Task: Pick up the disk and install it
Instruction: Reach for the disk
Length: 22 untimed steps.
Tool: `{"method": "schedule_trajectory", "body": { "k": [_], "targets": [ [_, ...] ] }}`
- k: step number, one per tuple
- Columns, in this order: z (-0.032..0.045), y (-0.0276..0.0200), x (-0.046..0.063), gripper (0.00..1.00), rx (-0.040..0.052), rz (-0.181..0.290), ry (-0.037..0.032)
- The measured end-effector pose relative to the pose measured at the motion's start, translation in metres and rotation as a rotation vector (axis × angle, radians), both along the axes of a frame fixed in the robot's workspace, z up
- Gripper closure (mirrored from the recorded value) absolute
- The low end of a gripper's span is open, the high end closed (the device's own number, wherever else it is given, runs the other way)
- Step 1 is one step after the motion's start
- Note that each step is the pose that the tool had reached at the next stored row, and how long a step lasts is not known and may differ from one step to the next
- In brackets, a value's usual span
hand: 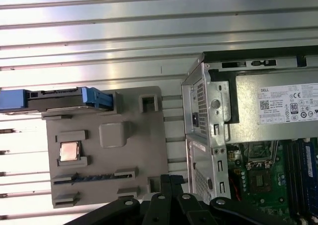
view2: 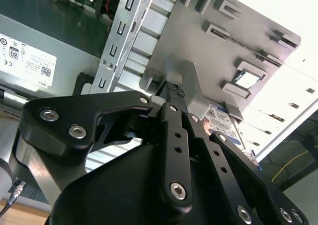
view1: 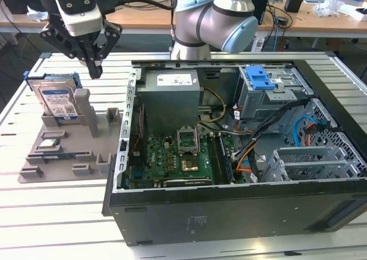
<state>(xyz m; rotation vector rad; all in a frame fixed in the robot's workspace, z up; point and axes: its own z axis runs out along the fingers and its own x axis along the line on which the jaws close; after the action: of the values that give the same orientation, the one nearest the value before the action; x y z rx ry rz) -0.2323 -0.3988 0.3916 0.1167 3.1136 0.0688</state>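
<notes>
Nothing done yet: disk [view1: 57, 99] stands on edge in a slot of the grey holder [view1: 66, 142]. Gripper [view1: 95, 72] hovers above the holder, just beside the disk, jaws closed on nothing. Pick-up & install both left.

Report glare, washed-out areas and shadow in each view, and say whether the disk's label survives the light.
Exterior view: even light, the disk label plain to see, the inside of the computer case dimmer. First wrist view: bright reflected bands along the slatted table, whitest beside the disk, seen edge-on. Second wrist view: the table beyond the grey holder plate burnt out to white.
</notes>
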Motion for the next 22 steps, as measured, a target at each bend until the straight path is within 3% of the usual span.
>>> {"method": "schedule_trajectory", "body": {
  "k": [22],
  "targets": [
    [-0.0011, 0.0, -0.037, 0.9, 0.0, 0.0, 0.0]
  ]
}}
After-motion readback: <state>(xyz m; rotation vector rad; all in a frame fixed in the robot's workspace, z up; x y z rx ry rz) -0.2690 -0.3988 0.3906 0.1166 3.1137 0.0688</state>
